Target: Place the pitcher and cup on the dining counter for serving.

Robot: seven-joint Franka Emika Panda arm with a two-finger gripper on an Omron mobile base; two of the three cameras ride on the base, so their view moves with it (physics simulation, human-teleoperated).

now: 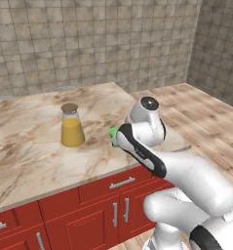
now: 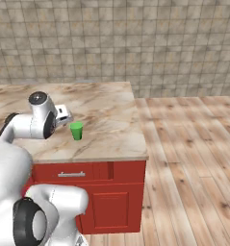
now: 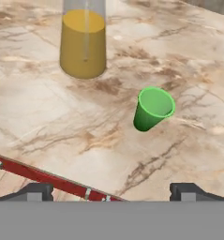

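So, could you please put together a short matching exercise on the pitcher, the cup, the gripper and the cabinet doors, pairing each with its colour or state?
Things:
1. pitcher
2. cup
3. gripper
4. cabinet doors

Descriptions:
A. bright green, standing upright on the dining counter
B. red, with silver handles
C. clear glass with yellow-orange liquid and a brown lid
D. open, holding nothing

Right pairs: 1-C, 2-A, 3-D, 4-B
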